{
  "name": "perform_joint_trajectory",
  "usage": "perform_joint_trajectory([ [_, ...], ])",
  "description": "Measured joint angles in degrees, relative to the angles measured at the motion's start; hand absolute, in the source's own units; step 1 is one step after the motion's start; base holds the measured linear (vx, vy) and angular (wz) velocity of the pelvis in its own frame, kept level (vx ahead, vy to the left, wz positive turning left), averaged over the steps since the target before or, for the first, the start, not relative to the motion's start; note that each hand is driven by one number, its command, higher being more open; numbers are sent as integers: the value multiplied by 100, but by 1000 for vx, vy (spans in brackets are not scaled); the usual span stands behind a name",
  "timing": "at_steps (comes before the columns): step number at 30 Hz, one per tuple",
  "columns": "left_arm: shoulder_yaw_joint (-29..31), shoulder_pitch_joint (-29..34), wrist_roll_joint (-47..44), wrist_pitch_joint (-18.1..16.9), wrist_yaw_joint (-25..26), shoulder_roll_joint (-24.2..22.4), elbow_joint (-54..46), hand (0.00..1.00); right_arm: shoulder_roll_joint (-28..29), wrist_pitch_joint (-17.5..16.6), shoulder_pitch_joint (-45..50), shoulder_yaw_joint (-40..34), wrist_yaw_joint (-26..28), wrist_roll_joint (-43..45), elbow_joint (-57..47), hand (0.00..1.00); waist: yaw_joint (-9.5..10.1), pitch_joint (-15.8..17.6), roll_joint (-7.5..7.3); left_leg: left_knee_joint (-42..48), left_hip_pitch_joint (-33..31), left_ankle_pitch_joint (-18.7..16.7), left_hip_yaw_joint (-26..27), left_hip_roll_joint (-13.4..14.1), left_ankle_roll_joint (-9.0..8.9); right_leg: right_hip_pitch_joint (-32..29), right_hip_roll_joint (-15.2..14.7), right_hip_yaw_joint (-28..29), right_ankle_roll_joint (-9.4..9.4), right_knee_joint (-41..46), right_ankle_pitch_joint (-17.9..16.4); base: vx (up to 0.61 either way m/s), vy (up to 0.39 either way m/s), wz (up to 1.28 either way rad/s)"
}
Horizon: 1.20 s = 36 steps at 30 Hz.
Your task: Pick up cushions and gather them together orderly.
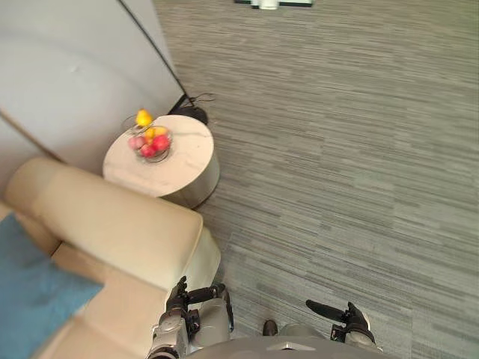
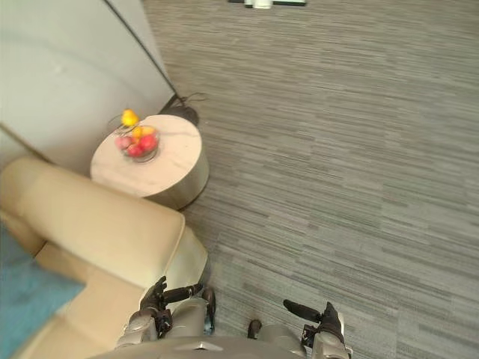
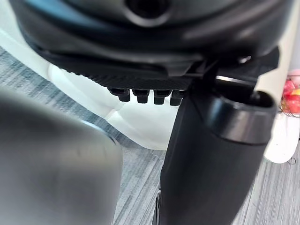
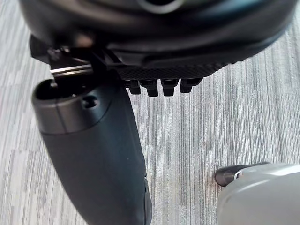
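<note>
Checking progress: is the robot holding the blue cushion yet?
No: the blue cushion lies on the sofa, apart from the left hand and the right hand, both empty.

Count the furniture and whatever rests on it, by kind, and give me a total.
Cream sofa: 1
Blue cushion: 1
Round side table: 1
Bowl of fruit: 1
Total: 4
</note>
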Motion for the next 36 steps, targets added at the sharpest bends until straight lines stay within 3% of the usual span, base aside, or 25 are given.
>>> perform_joint_trajectory([
  [1,77,30,-55,80,27,15,16,100,67,22,53,2,0,-4,-37,100,9,-113,-7,128,108,475,42,-36,82,-2,-29,286,163,246,-264,456,208,-108],
  [2,249,44,-209,276,-14,82,23,100,125,18,132,-15,20,-8,-74,100,15,-209,-153,373,136,469,382,-51,131,-53,-204,429,400,562,-515,453,204,-119],
  [4,276,31,-285,346,-27,137,61,100,195,25,150,-47,61,-16,-109,100,81,-294,-269,428,229,340,749,-71,246,-230,-401,328,588,889,-601,439,179,-101],
  [7,161,-3,-257,321,1,203,247,100,319,21,49,-40,152,-27,-254,100,188,-322,-328,307,953,211,1512,-34,455,-650,-1279,-638,815,1894,-521,314,104,-134],
  [8,143,6,-233,294,12,200,249,100,342,16,41,-30,161,-28,-275,100,193,-328,-321,307,1026,199,1549,-9,475,-674,-1374,-779,819,1891,-518,281,10,-153],
  [9,-24,48,-213,187,74,236,265,100,386,3,-37,95,199,-28,-264,100,194,-347,-278,324,1247,168,1658,93,456,-765,-1675,-1451,802,1461,-397,204,-117,-137],
  [10,-130,61,-214,127,69,296,296,100,392,-8,-52,270,218,-29,-253,100,191,-430,-316,358,1321,68,1701,130,340,-817,-1732,-1948,803,989,-55,216,-154,-127],
  [11,-199,49,-216,123,71,318,330,100,371,-16,-54,299,221,-29,-241,100,172,-462,-251,355,1334,40,1667,183,313,-806,-1680,-2011,793,944,-47,231,-197,-78],
  [13,-561,-10,-215,122,52,142,473,100,32,-54,-184,457,202,-29,104,100,91,-627,66,-72,1564,53,1728,480,272,-836,-1339,-2536,662,726,204,236,-188,-77],
  [14,-608,-16,-213,126,38,135,472,100,-36,-54,-206,481,198,-29,184,100,92,-639,86,-153,1643,89,1772,511,214,-806,-1322,-2661,651,686,210,198,-165,-82],
  [16,-707,-35,-211,127,36,167,483,100,-182,-45,-226,503,164,-29,318,100,-5,-603,35,-29,1772,310,1794,508,120,-598,-1252,-2502,575,452,252,168,-186,-53],
  [17,-721,-38,-207,115,37,268,467,100,-240,-38,-190,504,124,-28,319,100,-31,-495,-150,442,1655,252,1763,470,111,-388,-1309,-2287,512,230,293,115,-137,-56],
  [18,-735,-28,-205,109,43,305,471,100,-260,-41,-188,504,117,-29,332,100,-2,-486,-183,354,1677,28,1677,374,13,-343,-1323,-2172,509,173,294,69,-33,-75],
  [19,-752,-24,-174,108,46,309,471,100,-342,-52,-210,495,82,-18,345,100,-42,-436,-122,77,1670,-290,1494,229,-1,-271,-1280,-2076,496,140,302,41,40,-70],
  [20,-867,-41,-112,106,40,278,475,100,-417,-83,-201,390,68,-12,366,100,-50,-306,62,274,1616,-50,1520,315,114,-174,-1069,-1990,501,149,297,57,43,-61],
  [23,-827,-103,-105,133,-9,316,443,100,-252,-88,-69,332,72,4,295,100,-50,-206,-4,1737,1092,-86,1335,575,43,45,-932,-1920,507,-77,282,34,-26,-37],
  [25,-640,-141,-109,130,-13,313,437,100,-118,-76,-17,318,69,122,202,100,-1,-133,83,2958,675,153,1122,763,136,270,-825,-1661,423,-200,225,50,40,-72],
  [26,-628,-178,-92,125,-17,297,428,100,-95,-66,-24,336,67,127,88,100,24,-73,72,3127,467,-537,839,504,161,371,-901,-1340,358,-248,182,73,158,-80],
  [28,-639,-159,-88,115,-36,194,257,100,-79,-61,-38,302,13,131,66,100,86,-59,81,2332,266,-910,435,-70,268,335,-1021,-961,348,-264,134,66,186,-99],
  [29,-632,-151,-92,94,-40,173,210,100,-81,-54,-41,303,13,129,62,100,147,-60,94,1841,237,-893,204,-261,262,280,-1030,-761,401,-239,102,83,204,-142],
  [30,-520,-92,-120,71,-26,44,175,100,-122,-36,-33,320,17,129,-19,100,249,-69,230,989,272,-570,-177,-353,123,181,-895,-385,524,-159,22,110,224,-130],
  [32,-334,-31,-151,78,-15,-3,174,100,-133,-31,-18,330,6,130,-39,100,283,-129,298,955,354,-349,-182,-400,181,198,-828,-111,603,-182,24,151,194,-101],
  [33,-278,-4,-103,85,-21,55,169,100,-16,-16,3,329,5,128,-52,100,229,-221,106,859,392,-432,-14,-489,243,143,-939,77,652,-185,3,272,151,-78],
  [34,-270,6,-58,80,-64,118,116,100,76,28,15,239,10,119,-46,100,236,-250,-83,827,515,-540,127,-604,344,91,-1079,244,836,-72,-133,330,172,-61],
  [36,-178,70,-29,89,-39,116,113,100,124,33,145,188,13,107,-94,100,252,-385,-200,758,724,-712,385,-720,398,-10,-1250,369,981,219,-297,310,98,-50],
])
